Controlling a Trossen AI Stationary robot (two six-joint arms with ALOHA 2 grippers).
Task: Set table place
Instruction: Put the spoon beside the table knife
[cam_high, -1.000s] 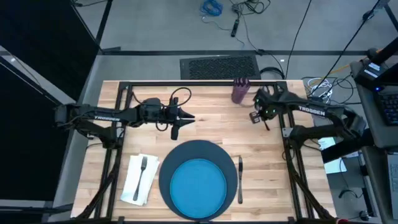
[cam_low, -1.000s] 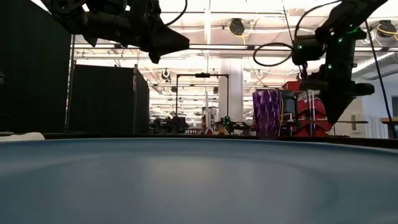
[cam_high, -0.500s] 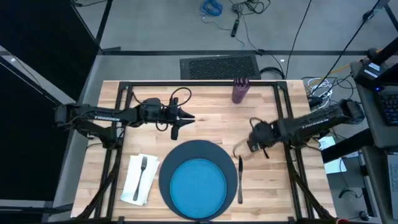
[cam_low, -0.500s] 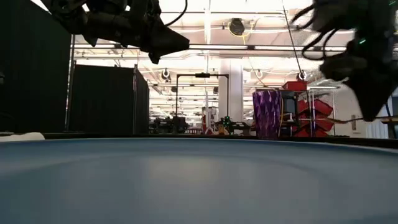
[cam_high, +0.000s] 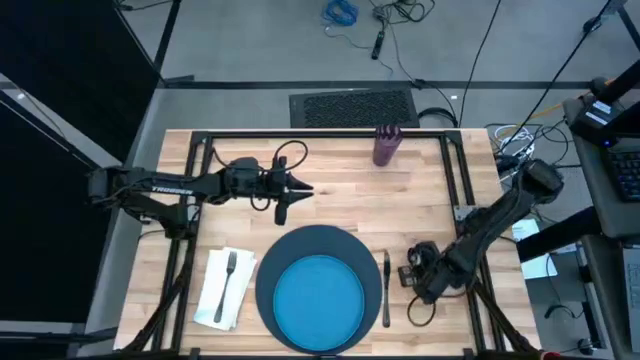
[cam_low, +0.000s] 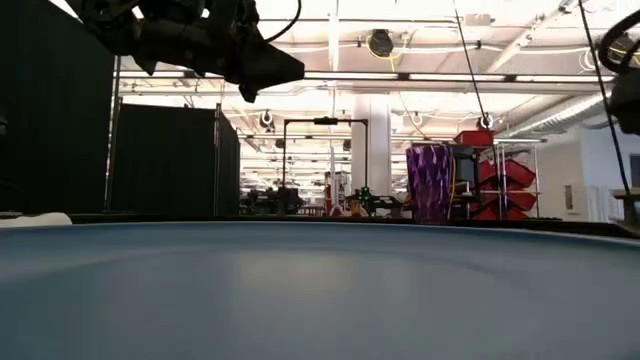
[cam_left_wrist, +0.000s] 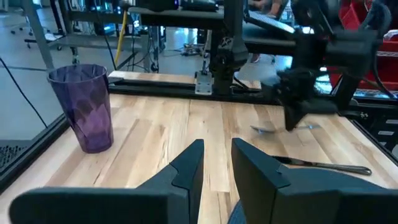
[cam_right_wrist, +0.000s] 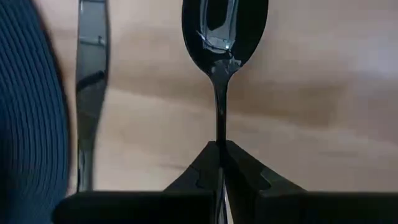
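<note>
Currently the right tool (cam_right_wrist: 221, 163) is pinching the thin handle of the silver spoon (cam_right_wrist: 222, 28), its shiny bowl pointing away from the fingers, just beside the knife (cam_high: 386, 287) near the front edge of the table (cam_high: 340, 205). Left tool (cam_left_wrist: 216, 163) is hovering slightly parted and empty over the table's middle. Blue plate (cam_high: 319, 299) is sitting centred on the dark grey charger (cam_high: 318, 238); fork (cam_high: 229, 274) is lying on the white napkin (cam_high: 213, 296) near the front-left corner. Purple cup (cam_high: 385, 147) is standing upright at the back edge.
</note>
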